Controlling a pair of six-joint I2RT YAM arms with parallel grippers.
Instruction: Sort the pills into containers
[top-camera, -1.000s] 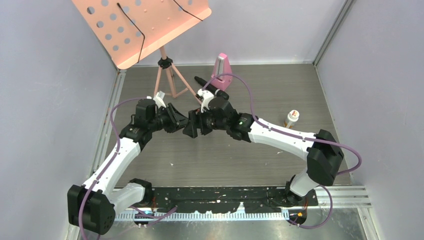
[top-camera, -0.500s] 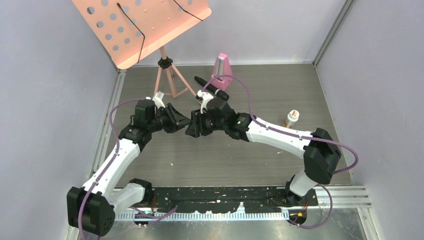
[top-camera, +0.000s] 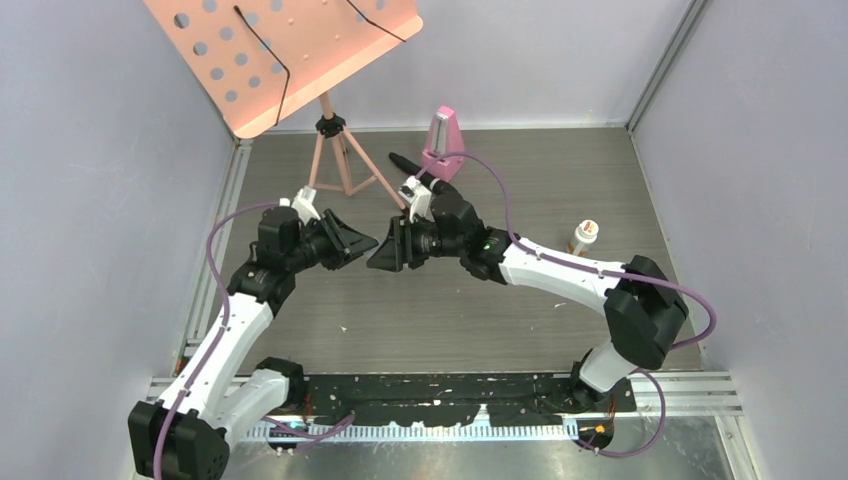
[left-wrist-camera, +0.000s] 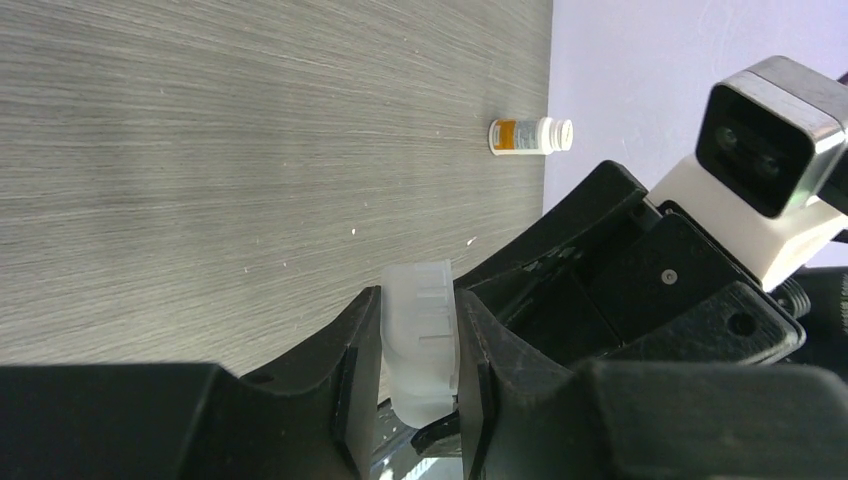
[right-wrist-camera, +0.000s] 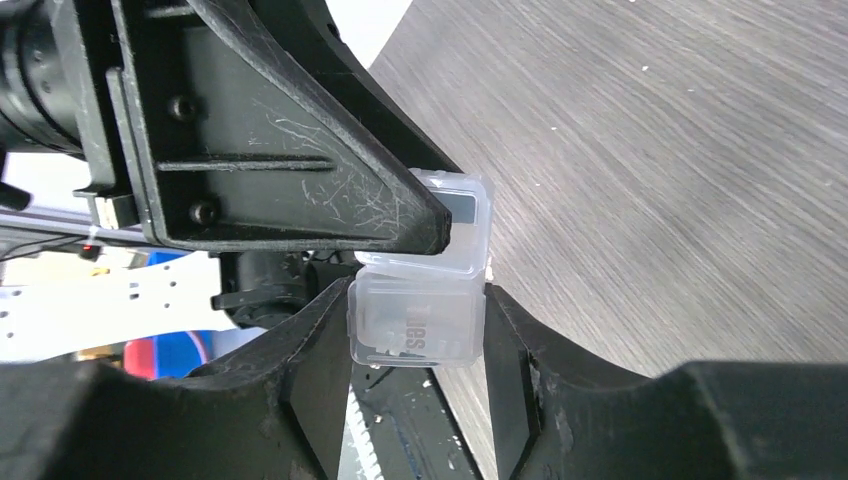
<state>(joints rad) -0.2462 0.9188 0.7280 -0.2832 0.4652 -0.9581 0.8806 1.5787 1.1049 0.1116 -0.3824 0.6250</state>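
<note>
The containers are a small clear pill box (right-wrist-camera: 418, 322) held in the air between both arms. My right gripper (right-wrist-camera: 418, 300) is shut on its lower compartment, a finger against each side. The upper compartment (right-wrist-camera: 458, 212) sits in the black fingers of my left gripper (left-wrist-camera: 420, 300), which is shut on the clear box (left-wrist-camera: 420, 340). From above, the left gripper (top-camera: 366, 243) and the right gripper (top-camera: 380, 256) meet tip to tip over the middle of the table, and the box is too small to make out there. The pills are hidden.
A white-capped, orange-labelled bottle (top-camera: 585, 237) stands at the right, and also shows in the left wrist view (left-wrist-camera: 530, 135). At the back stand a pink music stand (top-camera: 300, 60) on a tripod, a pink metronome (top-camera: 442, 140) and a black stick (top-camera: 410, 165).
My right gripper's jaws have narrowed onto the box. The left arm has swung a little to the left, and the right wrist has edged toward the back.
</note>
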